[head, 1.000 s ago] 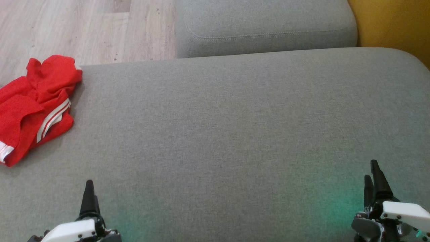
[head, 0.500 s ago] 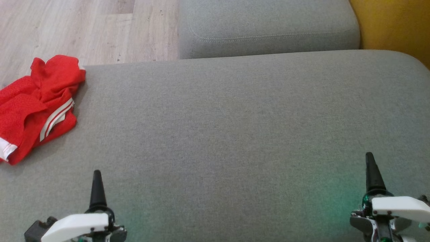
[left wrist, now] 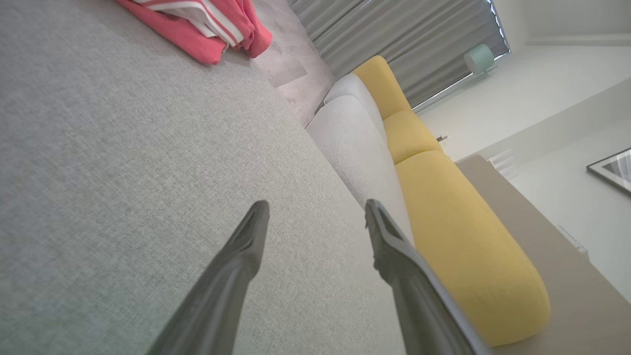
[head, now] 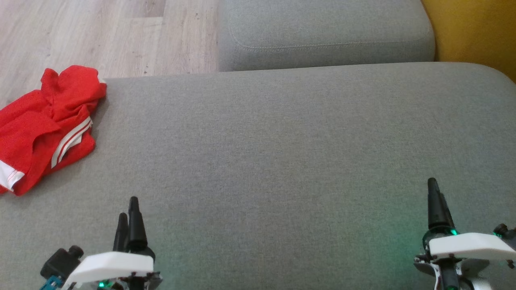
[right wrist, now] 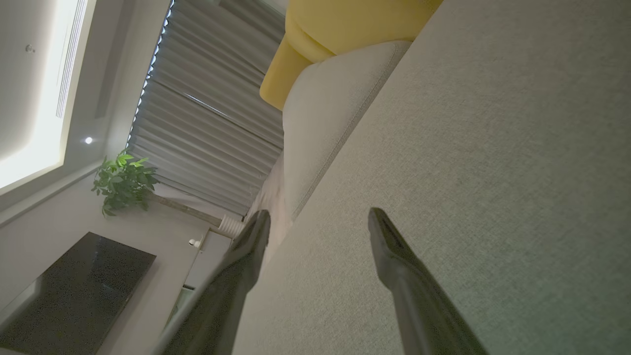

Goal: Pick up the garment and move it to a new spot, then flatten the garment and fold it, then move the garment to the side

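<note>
The left gripper (head: 128, 209) and right gripper (head: 435, 197) are wide, empty; the left should reach the garment (head: 44, 125) ahead-left of it, pinching a thick fold.

Between the left claw (head: 127, 207) and right claw (head: 435, 187), and ahead of both: open grey seat cushion (head: 274, 141), free to cross. Ahead-left of the left claw, well apart: crumpled red garment (head: 44, 129) at the cushion's edge. Far ahead: second grey cushion (head: 322, 36). Ahead-right of the right claw: yellow backrest (head: 475, 32).
</note>
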